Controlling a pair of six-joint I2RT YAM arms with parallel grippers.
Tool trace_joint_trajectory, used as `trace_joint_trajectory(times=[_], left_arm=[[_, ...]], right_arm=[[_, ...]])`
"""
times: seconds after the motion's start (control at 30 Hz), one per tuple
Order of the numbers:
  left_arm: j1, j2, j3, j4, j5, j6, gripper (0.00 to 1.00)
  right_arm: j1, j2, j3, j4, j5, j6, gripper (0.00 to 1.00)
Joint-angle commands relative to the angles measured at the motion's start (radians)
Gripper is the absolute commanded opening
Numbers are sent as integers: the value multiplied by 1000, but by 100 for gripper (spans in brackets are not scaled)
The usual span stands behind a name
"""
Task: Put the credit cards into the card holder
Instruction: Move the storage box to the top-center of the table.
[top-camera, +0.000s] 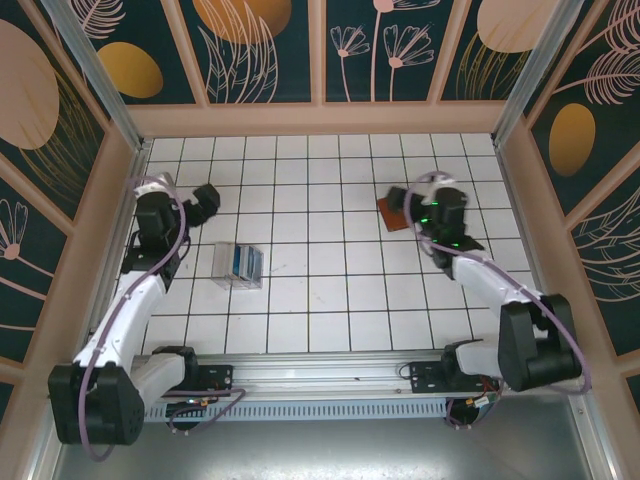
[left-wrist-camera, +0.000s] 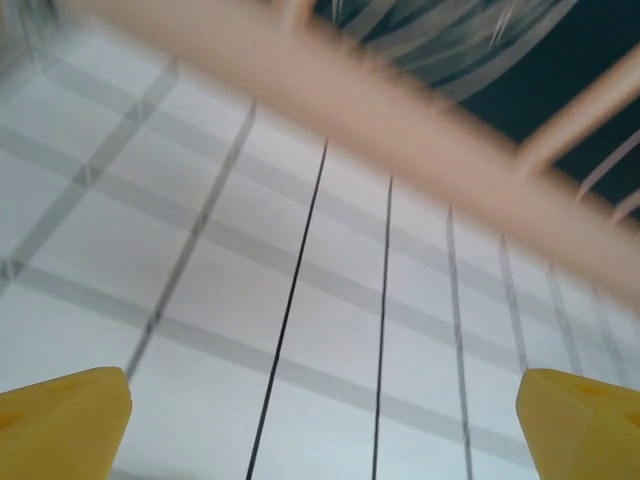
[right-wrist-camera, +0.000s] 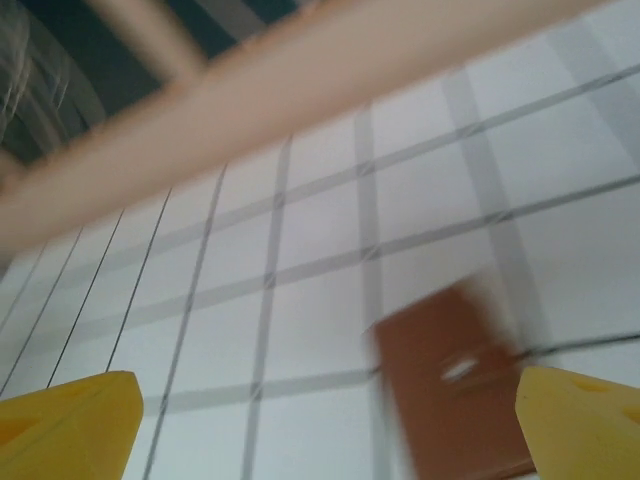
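The card holder (top-camera: 390, 213) is a small reddish-brown wallet lying shut on the white tiled floor at the right rear. In the right wrist view the card holder (right-wrist-camera: 455, 390) lies blurred, low and right of centre, with a pale clasp mark. My right gripper (top-camera: 408, 205) hovers at its right edge; the right gripper (right-wrist-camera: 325, 430) is open and holds nothing. The credit cards (top-camera: 242, 263), bluish, sit in a clear tray (top-camera: 222, 264) at the left middle. My left gripper (top-camera: 208, 198) is behind the tray, apart from it; the left gripper (left-wrist-camera: 320, 430) is open over bare tiles.
Pinkish wooden wall frames (top-camera: 320, 118) with dark floral panels close in the floor on three sides. The back wall rail (left-wrist-camera: 330, 110) runs close ahead of the left gripper. The arm bases stand on a metal rail (top-camera: 320, 375) at the near edge.
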Motion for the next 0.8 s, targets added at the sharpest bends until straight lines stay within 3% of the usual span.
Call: trace_joint_trajectory(times=[0.0, 0.27, 0.37, 0.47, 0.57, 0.7, 0.77], left_arm=[[3, 105, 54, -432, 140, 19, 99], [4, 146, 108, -593, 1, 45, 98], [3, 169, 97, -597, 4, 48, 87], [3, 212, 96, -609, -6, 41, 64], [2, 230, 81, -577, 18, 31, 48], [3, 294, 77, -548, 86, 55, 45], [3, 328, 75, -540, 92, 54, 37]], right_arm=[[104, -4, 8, -182, -56, -4, 95], [169, -36, -51, -195, -100, 18, 94], [169, -31, -43, -217, -103, 1, 94], [169, -32, -33, -229, -100, -3, 94], [169, -18, -18, -233, -114, -7, 94], [169, 2, -3, -240, -121, -4, 93], [170, 10, 1, -229, -131, 0, 93]])
